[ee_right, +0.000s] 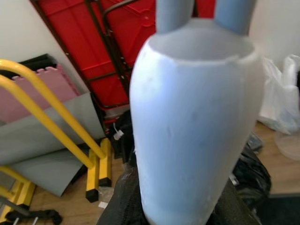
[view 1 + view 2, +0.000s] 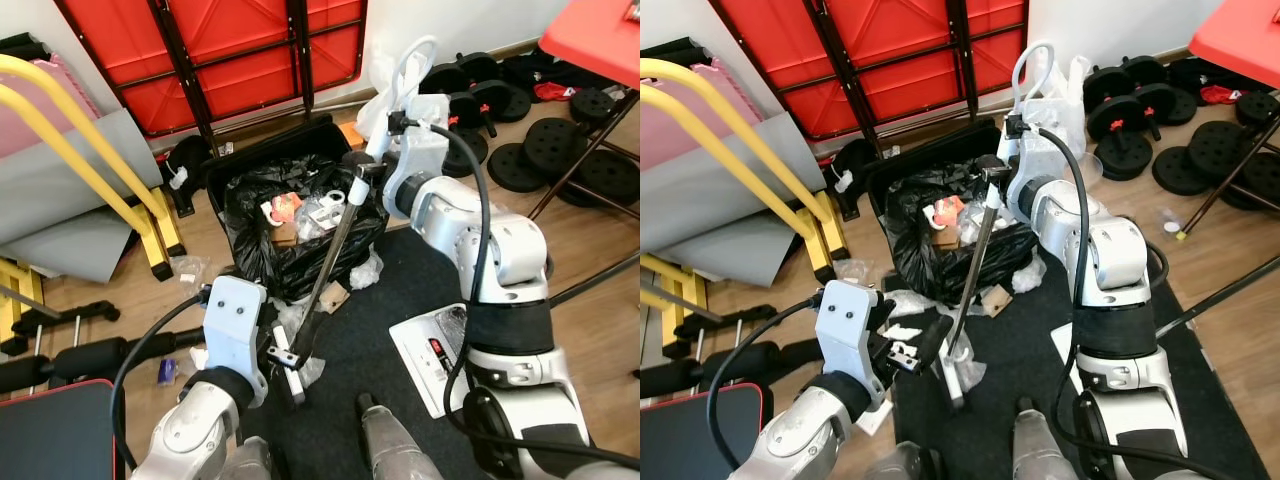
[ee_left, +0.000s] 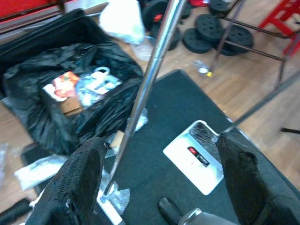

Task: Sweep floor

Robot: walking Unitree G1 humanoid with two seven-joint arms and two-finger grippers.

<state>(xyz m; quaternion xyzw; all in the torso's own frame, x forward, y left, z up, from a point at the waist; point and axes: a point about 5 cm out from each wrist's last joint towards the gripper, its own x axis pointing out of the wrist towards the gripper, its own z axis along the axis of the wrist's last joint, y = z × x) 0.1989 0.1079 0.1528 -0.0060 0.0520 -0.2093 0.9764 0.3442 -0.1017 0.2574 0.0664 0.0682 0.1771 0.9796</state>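
The right gripper (image 2: 372,160) pinches the pole's handle (image 2: 333,245) steady over scraps; the left gripper (image 3: 154,183) waits, jaws spread, beside it.

Even indoor light; blurred wrist views

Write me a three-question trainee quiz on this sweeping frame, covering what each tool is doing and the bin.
1. True or false: the left tool is shut tight on the silver metal pole.
2. What does the right tool grip?
A. the pale handle at the pole's top
B. a yellow rail
C. a round weight plate
3. Fill in: the litter-filled bin behind the pole is lined with a ____ plastic bag.

Key:
1. False. Its fingers stand apart, one on each side of the pole.
2. A
3. black
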